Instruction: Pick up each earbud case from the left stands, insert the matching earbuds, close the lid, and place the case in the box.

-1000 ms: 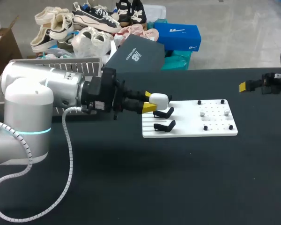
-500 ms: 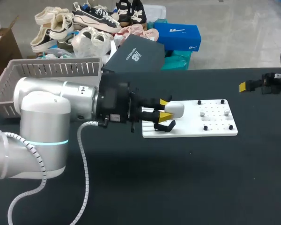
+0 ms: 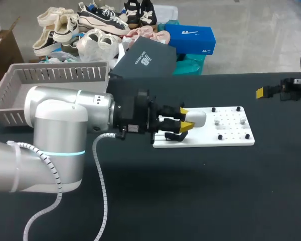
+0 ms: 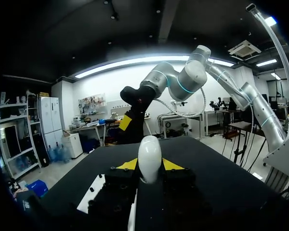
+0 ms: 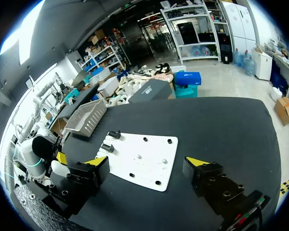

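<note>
- Over the left half of the white board [image 3: 233,139], the left gripper [image 3: 186,119] holds the white earbud case [image 3: 197,118].
- Its two yellow fingers pinch the case from both sides. In the left wrist view the case stands up tall between them.
- The lid of the case looks shut.
- The case is up off the black stands [image 3: 176,134] and hangs well above the table, to the right of them. In the right wrist view both stands look bare.
- The right gripper [image 5: 147,162] is far away at the right side of the table. Its fingers are wide apart and nothing is between them.
- I think the picking-up step is done for this case. The earbuds step comes next.
- For that, the case should be brought somewhere the other arm can reach it. The lid has to be opened first, and the case must be held steady.
- Some small pale bits lie among the black pegs [image 3: 220,136] on the board. They may be the earbuds, but they are too small to tell.
- A grey basket [image 3: 60,75] sits behind the left arm. It may be the box where the case goes last.
</note>
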